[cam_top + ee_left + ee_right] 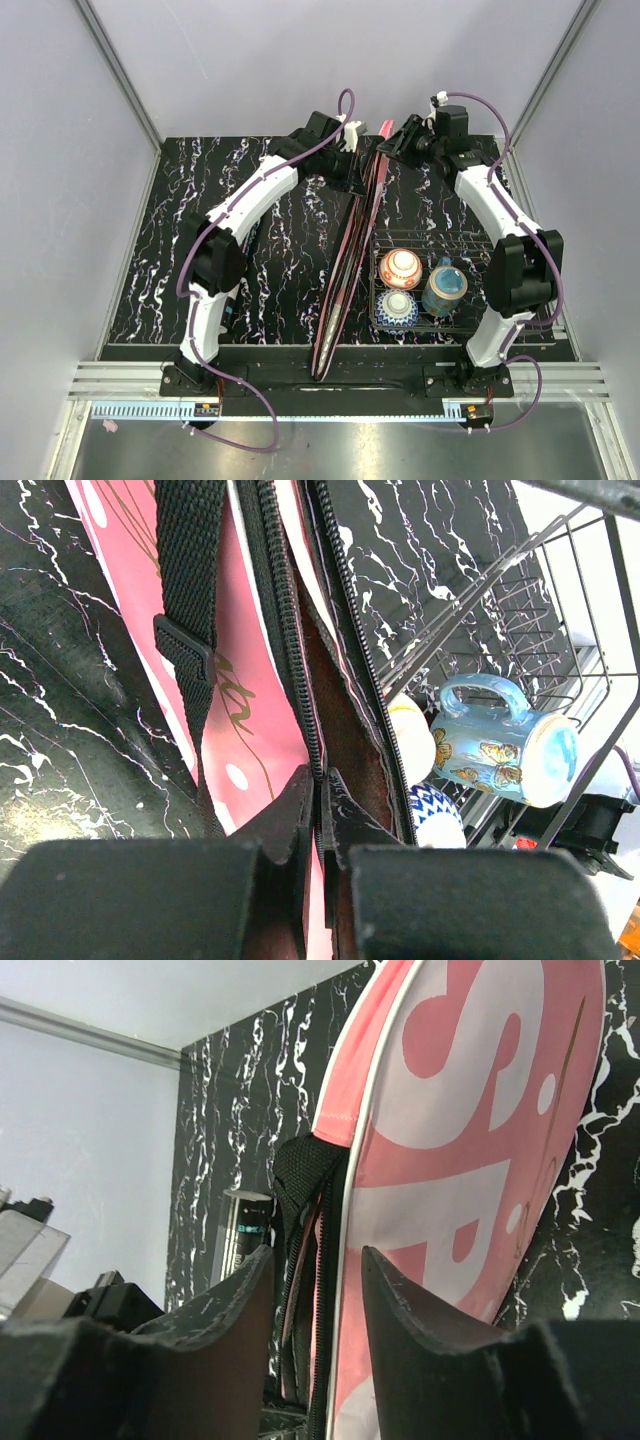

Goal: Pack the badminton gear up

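table (200, 250): black, white-veined.
racket cover (350, 250): pink, on edge, running from 12 to 6 o'clock through the centre.
wire basket (440, 322): 4 o'clock, just beside the cover, holding bowls (402, 267) and cup (444, 288).
left end effector (320, 785): clamped on the cover's zipper edge.
right end effector (317, 1260): fingers apart, astride the cover's 12 o'clock end.

The left gripper (318, 786) has its two black fingers pressed together on the opened zip edge of the long pink fabric racket cover (245, 680), which carries white markings. A black webbing strap (188, 560) with a black plastic slider (185, 648) runs along the cover's face. The cover lies on a black white-veined marbled tabletop (60, 710). Right of the cover stands a black wire basket (500, 573) holding a pale-blue butterfly-print ceramic mug (500, 755), a blue-and-white patterned bowl (435, 815) and a cream bowl (412, 740).
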